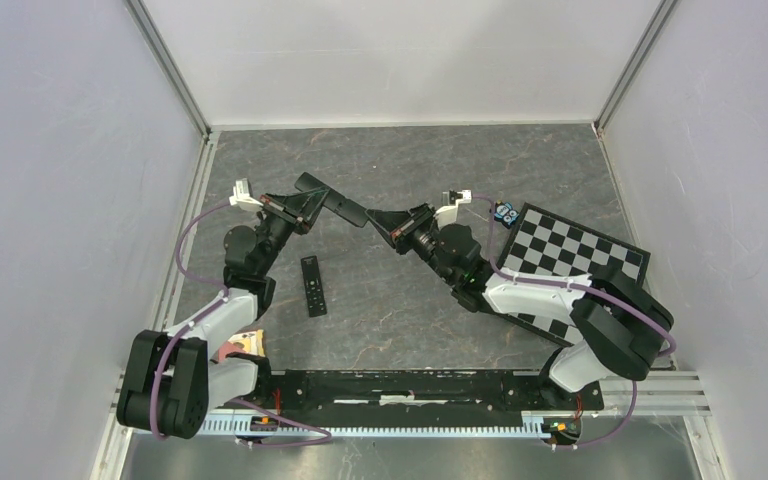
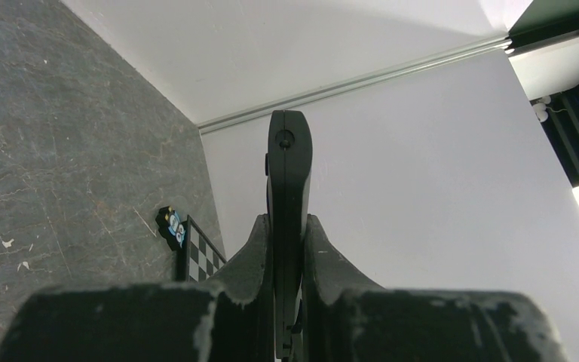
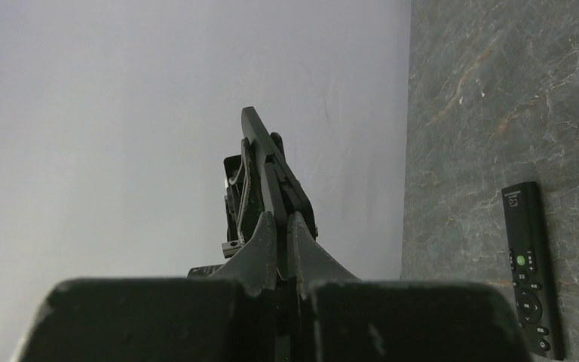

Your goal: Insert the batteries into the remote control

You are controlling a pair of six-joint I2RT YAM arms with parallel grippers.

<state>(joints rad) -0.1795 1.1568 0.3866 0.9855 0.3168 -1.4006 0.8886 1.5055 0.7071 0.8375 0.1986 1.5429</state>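
The long black plastic remote control point(image 1: 335, 200) hangs above the dark grey marbled tabletop point(image 1: 410, 310), a little left of centre and toward the far edge. It is turned thin edge to both wrist cameras, and its long axis runs from far-left to near-right between the arms. The left gripper point(image 1: 298, 207) has its fingers pressed tight on the remote's flat faces. The right gripper point(image 1: 388, 223) is likewise closed on a thin black edge, which I judge to be the near-right end of the same remote, though the contact is not plain from above. Something small and black, blue and white showing, lies toward the far-right corner, touching or just beside the far-left corner of the black-and-white checkerboard point(image 1: 585, 255); its form and which way it points are too small to read. It sits behind the right gripper's fingertips, on its wrist side, and well apart from the left gripper, so the right arm is nearer but would have to release and turn back. A second slim black remote point(image 1: 313, 287) lies buttons-up near the left arm.
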